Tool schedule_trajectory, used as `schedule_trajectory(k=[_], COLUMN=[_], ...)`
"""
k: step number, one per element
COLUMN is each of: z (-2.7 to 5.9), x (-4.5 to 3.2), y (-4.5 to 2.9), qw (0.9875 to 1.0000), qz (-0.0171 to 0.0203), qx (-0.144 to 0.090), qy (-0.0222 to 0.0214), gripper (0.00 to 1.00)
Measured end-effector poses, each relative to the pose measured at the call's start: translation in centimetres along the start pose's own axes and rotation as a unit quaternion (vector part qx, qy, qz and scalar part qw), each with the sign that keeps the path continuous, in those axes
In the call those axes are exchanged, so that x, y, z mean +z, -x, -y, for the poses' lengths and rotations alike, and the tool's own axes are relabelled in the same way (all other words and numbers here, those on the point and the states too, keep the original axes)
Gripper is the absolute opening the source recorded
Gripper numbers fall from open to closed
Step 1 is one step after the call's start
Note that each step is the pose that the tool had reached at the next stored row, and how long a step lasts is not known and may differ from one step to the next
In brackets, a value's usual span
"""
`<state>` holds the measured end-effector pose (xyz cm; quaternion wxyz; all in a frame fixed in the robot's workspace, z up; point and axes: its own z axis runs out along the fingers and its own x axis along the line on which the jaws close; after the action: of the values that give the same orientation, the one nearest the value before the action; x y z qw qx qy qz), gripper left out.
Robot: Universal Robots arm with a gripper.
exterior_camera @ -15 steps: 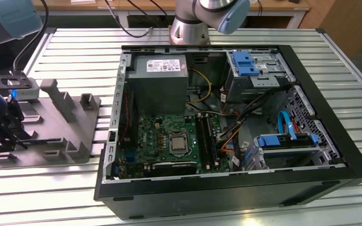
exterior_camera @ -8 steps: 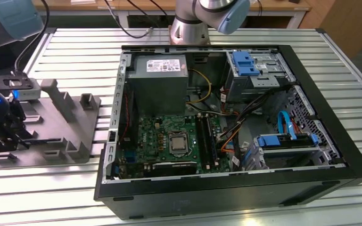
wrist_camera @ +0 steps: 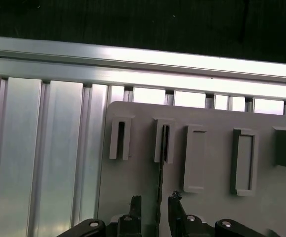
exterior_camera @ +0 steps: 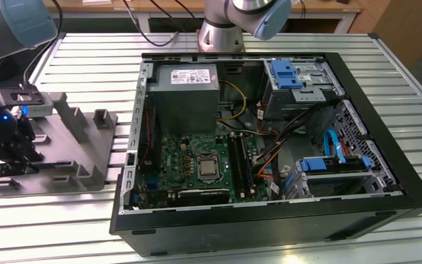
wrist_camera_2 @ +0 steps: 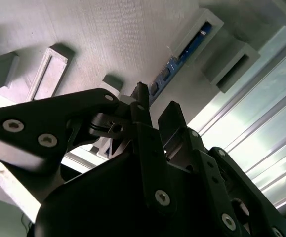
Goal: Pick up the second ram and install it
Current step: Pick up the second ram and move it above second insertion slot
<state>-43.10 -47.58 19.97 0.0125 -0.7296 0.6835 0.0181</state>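
The second ram (wrist_camera: pixel 160 163) stands on edge in the grey holder tray (wrist_camera: pixel 209 114). One end is seated in a slotted post and its thin top edge runs back between the fingers (wrist_camera: pixel 135 210) of the gripper (wrist_camera: pixel 154 197). The jaws are spread well wider than the board, with bare gaps on both sides, and they grip nothing. In the second wrist view, blue board and dark chips show along the post, and one fingertip is just beside the stick's near end; whether it touches is unclear. Other raised posts flank the ram's slot on the tray, and open ribbed table (wrist_camera: pixel 34 148) lies past the tray's edge. The gripper body hides the ram's near end. In the exterior view, the computer case (exterior_camera: pixel 270 223) sits just beside the tray, opposite the gripper's end.
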Motion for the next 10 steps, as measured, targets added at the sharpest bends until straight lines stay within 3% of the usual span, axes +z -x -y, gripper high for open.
schedule_trajectory(k=[10], z=[0.36], x=[0.63], y=[0.08], qw=[1.0], qz=[0.0002], qx=[0.002], qy=[0.0], gripper=[0.36])
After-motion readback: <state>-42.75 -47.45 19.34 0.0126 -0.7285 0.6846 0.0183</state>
